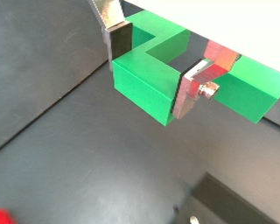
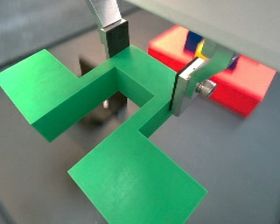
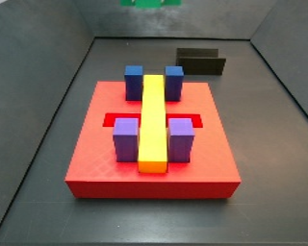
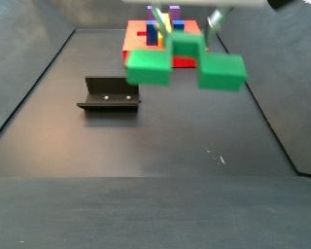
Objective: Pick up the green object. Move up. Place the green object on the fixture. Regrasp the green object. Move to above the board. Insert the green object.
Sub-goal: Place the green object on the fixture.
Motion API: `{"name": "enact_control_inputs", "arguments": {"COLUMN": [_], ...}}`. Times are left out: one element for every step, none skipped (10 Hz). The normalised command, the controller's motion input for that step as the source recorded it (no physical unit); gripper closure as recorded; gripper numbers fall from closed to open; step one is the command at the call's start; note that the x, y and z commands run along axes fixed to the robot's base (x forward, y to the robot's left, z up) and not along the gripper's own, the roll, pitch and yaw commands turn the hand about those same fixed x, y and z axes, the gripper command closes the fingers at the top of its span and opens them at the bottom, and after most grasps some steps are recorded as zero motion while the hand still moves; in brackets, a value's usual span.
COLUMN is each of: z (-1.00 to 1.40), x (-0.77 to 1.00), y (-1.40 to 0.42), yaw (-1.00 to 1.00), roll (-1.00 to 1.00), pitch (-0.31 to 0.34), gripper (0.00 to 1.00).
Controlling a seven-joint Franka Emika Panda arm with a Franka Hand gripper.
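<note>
Green object: one bright green plastic block (image 4: 185, 60), wide, with two big square ends joined by a narrower middle that forms a notch; in a wrist view (image 2: 101, 114) it reads as a stepped U shape.
Where it is: held in the air above the dark floor (image 4: 145, 146), clear of everything; in a side view it hangs between the fixture and the board, nearer the camera than the board. In a side view (image 3: 147, 4) only a sliver of green shows at the top edge.
Gripper: one gripper (image 2: 149, 74), above the floor with the block in it.
Jaws: closed on the green object's narrow middle, one silver finger (image 1: 192, 90) on each side of the notch.
Fixture: one small black bracket (image 4: 109, 95), standing on the floor, well apart from the block; in a side view (image 3: 202, 61) it sits beyond the board.
Board: one large red slab (image 3: 151, 144) flat on the floor, with a cut-out recess across it.
Blue blocks: two (image 3: 154, 79), upright at the board's far end, one each side of the bar.
Purple blocks: two (image 3: 127, 136), at the near end, again one each side.
Yellow bar: one (image 3: 153, 120), long, running down the board's middle between both pairs.
</note>
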Motion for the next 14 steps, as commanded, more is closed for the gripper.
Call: {"name": "enact_control_inputs", "arguments": {"z": [0.34,0.33,0.33,0.28,0.17,0.04,0.00,-0.20,-0.34,-0.38,-0.40,-0.47,-0.46,-0.27], "x": [0.77,0.77,0.76,0.78,0.85,0.93,0.98,1.00,1.00,1.00,0.98,0.92,0.85,0.89], "y": [0.00,0.00,0.00,0.00,-0.04,-0.09,-0.15,-0.23,-0.33,-0.36,-0.35,-0.32,-0.34,-0.24], "yaw": [-0.27,-0.28,-0.29,-0.28,-0.24,-0.19,-0.14,-0.01,0.00,0.00,0.00,0.06,0.20,0.30], "roll": [-1.00,-1.00,-1.00,-1.00,-0.91,-0.77,-0.66,-0.48,-0.33,-0.21,-0.13,-0.16,-0.14,-0.18], "pitch": [-0.049,-0.037,-0.031,0.000,0.000,0.037,0.060,0.103,0.149,0.200,0.246,0.254,0.214,0.137], "gripper": [1.00,1.00,1.00,1.00,1.00,1.00,1.00,1.00,1.00,1.00,1.00,1.00,1.00,1.00]}}
